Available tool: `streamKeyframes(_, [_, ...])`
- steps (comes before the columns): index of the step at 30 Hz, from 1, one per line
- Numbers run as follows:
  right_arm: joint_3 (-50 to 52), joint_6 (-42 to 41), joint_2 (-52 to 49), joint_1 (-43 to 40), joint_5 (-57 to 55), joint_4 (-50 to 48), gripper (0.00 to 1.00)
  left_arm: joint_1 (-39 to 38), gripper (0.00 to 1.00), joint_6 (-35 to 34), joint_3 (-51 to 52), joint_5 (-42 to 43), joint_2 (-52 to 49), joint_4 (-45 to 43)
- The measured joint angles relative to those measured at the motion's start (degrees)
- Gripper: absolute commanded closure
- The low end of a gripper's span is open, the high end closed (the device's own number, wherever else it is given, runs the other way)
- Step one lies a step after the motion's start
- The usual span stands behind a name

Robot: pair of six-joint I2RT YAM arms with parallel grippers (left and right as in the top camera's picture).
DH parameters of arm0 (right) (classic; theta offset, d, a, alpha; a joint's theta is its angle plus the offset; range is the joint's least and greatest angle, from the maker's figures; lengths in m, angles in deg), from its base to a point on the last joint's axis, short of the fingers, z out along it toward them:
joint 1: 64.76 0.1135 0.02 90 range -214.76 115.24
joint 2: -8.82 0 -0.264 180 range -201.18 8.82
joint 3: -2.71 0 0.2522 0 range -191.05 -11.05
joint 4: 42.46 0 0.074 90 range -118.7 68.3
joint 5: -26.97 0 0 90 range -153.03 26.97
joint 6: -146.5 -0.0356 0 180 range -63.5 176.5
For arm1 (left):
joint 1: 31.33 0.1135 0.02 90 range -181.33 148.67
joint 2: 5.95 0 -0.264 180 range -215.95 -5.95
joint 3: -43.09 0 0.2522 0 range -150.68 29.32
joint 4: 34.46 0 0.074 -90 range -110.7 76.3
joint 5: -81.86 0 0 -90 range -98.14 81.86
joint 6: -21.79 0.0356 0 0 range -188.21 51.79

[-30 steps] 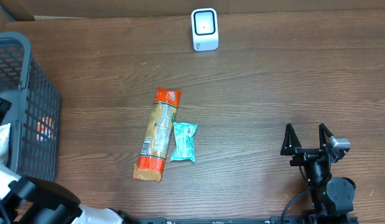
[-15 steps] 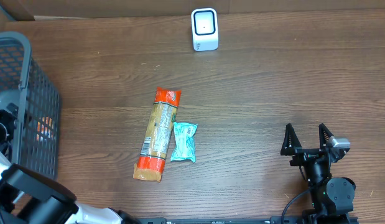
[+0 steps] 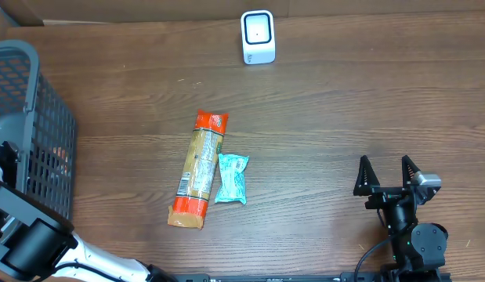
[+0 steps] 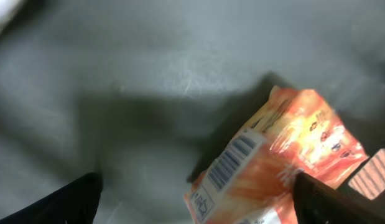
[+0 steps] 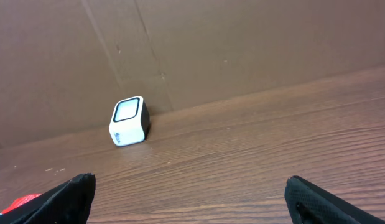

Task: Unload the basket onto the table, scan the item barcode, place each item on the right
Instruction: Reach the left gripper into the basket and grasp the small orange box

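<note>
Right gripper (image 3: pixel 390 174) from overhead: fingers wide apart, empty, well away from scanner (image 3: pixel 258 36); long pack (image 3: pixel 200 168) and sachet (image 3: pixel 232 178) touching, between basket (image 3: pixel 38 102) and that gripper.
Left wrist: left gripper (image 4: pixel 198 193) spread, clamping nothing, just above packet (image 4: pixel 292 149), apparently in the basket, barcode (image 4: pixel 232 163) up. Likely light, crinkly, slippery; best pinched across the flat body, clear of the barcode. Print too blurred to read.
Right wrist: fingers apart, scanner ahead, no legible writing

Mock shop checkout rig.
White barcode scanner (image 3: pixel 258 36) top centre, grey basket (image 3: pixel 52 137) far left, snack packets (image 3: pixel 199 168) mid-frame on wood-grain surface (image 3: pixel 344 102), cardboard backdrop (image 5: pixel 242 43).
</note>
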Motion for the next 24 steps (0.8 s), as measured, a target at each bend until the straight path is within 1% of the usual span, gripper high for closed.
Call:
streamKeyframes(3, [0.0, 0.04, 0.0, 0.0, -0.02, 0.0, 0.0, -0.04, 0.12, 0.2, -0.04, 0.15, -0.28, -0.57])
streamKeyframes(4, [0.0, 0.0, 0.0, 0.0, 0.02, 0.02, 0.0, -0.04, 0.21, 0.2, -0.13, 0.17, -0.44, -0.72])
streamKeyframes(6, [0.0, 0.0, 0.0, 0.0, 0.02, 0.0, 0.0, -0.04, 0.35, 0.37, -0.37, 0.2, -0.72, -0.87])
streamKeyframes(7, [0.0, 0.0, 0.0, 0.0, 0.0, 0.02, 0.0, -0.04, 0.44, 0.48, -0.48, 0.24, -0.9, -1.01])
streamKeyframes(8, [0.0, 0.02, 0.0, 0.0, 0.0, 0.0, 0.0, -0.04, 0.5, 0.72, -0.61, 0.48, -1.07, -1.14])
streamKeyframes(10, [0.0, 0.02, 0.0, 0.0, 0.0, 0.04, 0.0, -0.07, 0.65, 0.74, -0.61, 1.6, -1.29, -1.27])
streamKeyframes(13, [0.0, 0.02, 0.0, 0.0, 0.0, 0.02, 0.0, -0.35, 0.78, 0.57, -0.66, 3.65, -1.55, -1.27])
streamKeyframes(15, [0.0, 0.02, 0.0, 0.0, 0.0, 0.04, 0.0, -0.35, 0.92, 0.55, -0.7, 4.26, -1.57, -1.2])
streamKeyframes(16, [0.0, 0.04, 0.0, 0.0, 0.0, 0.02, 0.0, -0.42, 0.96, 0.46, -0.72, 4.59, -1.57, -1.11])
streamKeyframes(21, [0.0, 0.02, 0.0, 0.0, 0.0, 0.0, 0.0, -0.44, 0.96, 0.55, -1.9, 5.2, -1.97, 0.72])
streamKeyframes(24, [0.0, 0.0, 0.0, 0.0, 0.0, 0.0, 0.0, -0.44, 0.96, 0.13, -5.2, 4.57, -3.17, 5.73])
